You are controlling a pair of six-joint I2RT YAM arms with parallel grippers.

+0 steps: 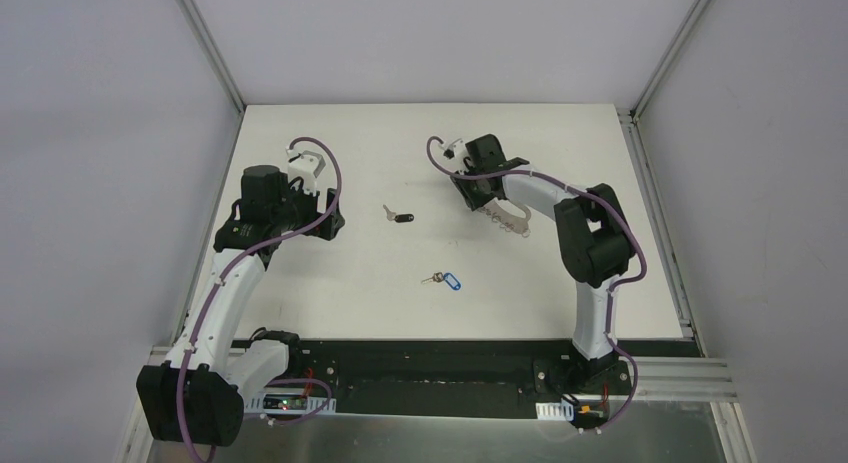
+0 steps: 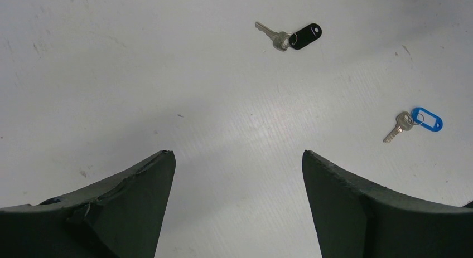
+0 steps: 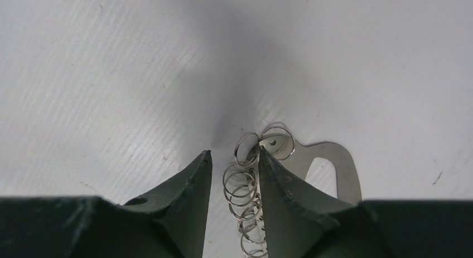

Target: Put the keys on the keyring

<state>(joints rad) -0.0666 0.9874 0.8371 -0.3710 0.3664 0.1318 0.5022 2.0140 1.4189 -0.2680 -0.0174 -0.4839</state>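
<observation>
The keyring (image 3: 330,164) sits under my right gripper (image 3: 234,155), a flat silvery loop with a row of small wire rings (image 3: 240,183) along one side. Those rings run up between my two right fingers (image 3: 192,185). The fingers stand narrowly apart, with the 3 o'clock one against the loop's edge, but I cannot tell whether they truly pinch it or only straddle it. From above, the keyring (image 1: 505,218) shows just at 5 o'clock of that gripper (image 1: 478,195), on the right half of the white table (image 1: 350,133). The key with the black head (image 1: 401,217) lies flat near the table's middle, at 9 o'clock of the keyring and well apart from it. The key with the blue tag (image 1: 446,280) lies at 5 o'clock of the black one, nearer my bases. My left gripper (image 2: 237,155) stands wide open with only bare table between its fingers; both keys lie ahead of it, the black one (image 2: 290,37) at 12 to 1 o'clock and the blue one (image 2: 415,122) at 2 o'clock.
</observation>
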